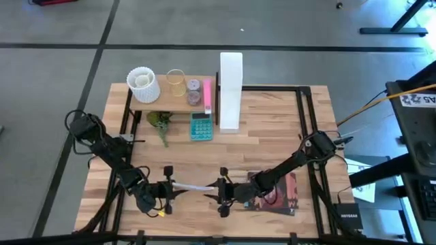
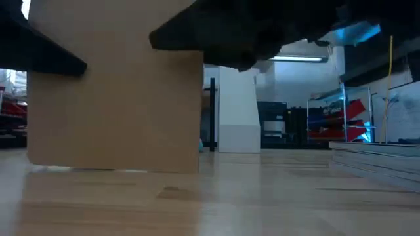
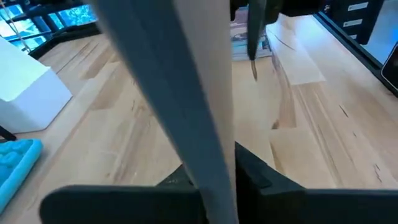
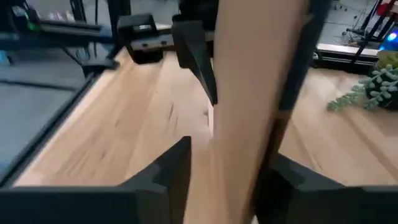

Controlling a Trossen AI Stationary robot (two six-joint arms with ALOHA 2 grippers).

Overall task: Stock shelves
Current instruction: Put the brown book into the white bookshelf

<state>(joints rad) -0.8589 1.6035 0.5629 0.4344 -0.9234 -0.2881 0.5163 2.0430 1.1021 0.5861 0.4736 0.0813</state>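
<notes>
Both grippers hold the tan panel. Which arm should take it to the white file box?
Right, probably: the right gripper holds the tan panel almost straight in front of the white file box; the left gripper grips its other end, farther aside.

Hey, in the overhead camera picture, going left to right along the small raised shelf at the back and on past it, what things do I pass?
White ribbed cup → clear glass with yellowish rim → small pinkish round item → pink upright item at the shelf edge → tall white file box.
</notes>
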